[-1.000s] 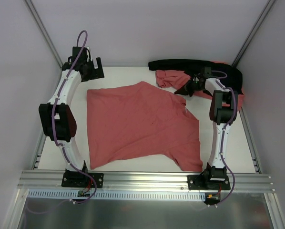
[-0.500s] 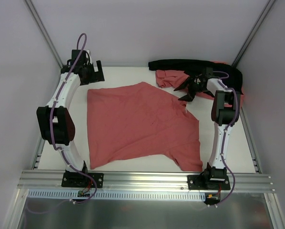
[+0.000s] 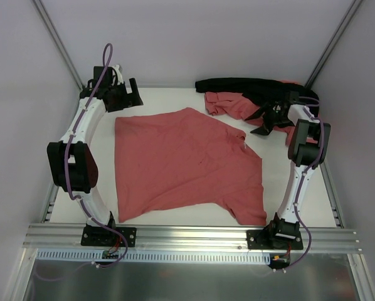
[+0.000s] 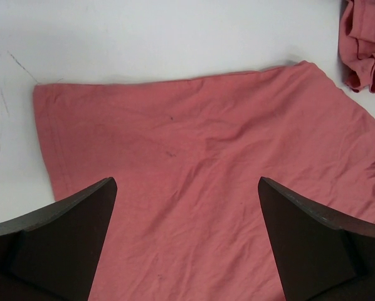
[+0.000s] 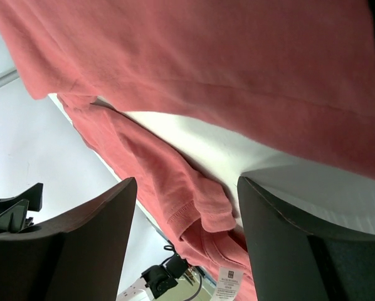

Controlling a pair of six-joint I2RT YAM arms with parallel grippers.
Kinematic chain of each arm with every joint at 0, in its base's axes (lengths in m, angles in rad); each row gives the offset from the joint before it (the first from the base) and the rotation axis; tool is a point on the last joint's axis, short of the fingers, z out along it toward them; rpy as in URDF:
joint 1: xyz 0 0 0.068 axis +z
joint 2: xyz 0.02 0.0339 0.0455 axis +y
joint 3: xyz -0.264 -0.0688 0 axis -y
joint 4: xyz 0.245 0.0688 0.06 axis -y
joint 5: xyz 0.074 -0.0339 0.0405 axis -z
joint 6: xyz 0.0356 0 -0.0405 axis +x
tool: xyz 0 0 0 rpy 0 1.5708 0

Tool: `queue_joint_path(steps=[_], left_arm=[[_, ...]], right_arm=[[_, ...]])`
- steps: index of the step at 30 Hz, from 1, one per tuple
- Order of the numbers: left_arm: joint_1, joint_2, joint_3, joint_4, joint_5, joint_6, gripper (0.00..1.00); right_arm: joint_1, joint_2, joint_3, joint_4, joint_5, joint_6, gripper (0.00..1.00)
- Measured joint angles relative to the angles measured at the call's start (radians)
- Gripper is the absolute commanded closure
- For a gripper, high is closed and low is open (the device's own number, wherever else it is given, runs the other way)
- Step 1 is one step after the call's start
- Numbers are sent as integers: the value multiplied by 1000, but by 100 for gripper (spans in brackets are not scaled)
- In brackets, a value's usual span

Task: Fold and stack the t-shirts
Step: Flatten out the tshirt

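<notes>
One salmon-red t-shirt (image 3: pixel 187 163) lies spread flat in the middle of the white table (image 3: pixel 306 188). Its collar and label (image 5: pixel 228 279) point to the back right. More t-shirts lie crumpled in a pile (image 3: pixel 228 103) at the back right. My right gripper (image 3: pixel 266 119) is closing low at the spread shirt's collar and beside the pile, with the collar between its fingers (image 5: pixel 186 185). My left gripper (image 3: pixel 128 94) stands wide open at the back left, above the spread shirt's far edge (image 4: pixel 206 157), and holds nothing (image 4: pixel 187 185).
A long black fabric thing (image 3: pixel 256 84) lies along the back right, behind the crumpled pile. Grey walls enclose the table on three sides. A metal rail (image 3: pixel 187 235) with both arm bases runs along the near edge.
My right gripper has opened near the spread shirt's collar and drawn back to the right. The left gripper has shifted slightly right at the back.
</notes>
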Motion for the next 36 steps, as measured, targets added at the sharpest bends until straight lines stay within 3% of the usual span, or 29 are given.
queue_joint_path(steps=[7,9,14,18,30,36], left_arm=[[0,0,0,8,16,-5,1],[0,0,0,8,16,-6,2],[0,0,0,8,17,-6,1],[0,0,0,8,17,-6,1],[12,0,-26,9,19,-17,1],[14,0,-32,13,20,-21,1]], right_arm=[[9,-32,-78,4,-6,0,43],[17,-34,-90,8,-10,0,50],[48,-34,-116,18,-12,4,71],[64,-34,-118,26,-16,7,99],[56,-65,-103,7,28,4,100],[15,-71,88,-32,56,4,99]])
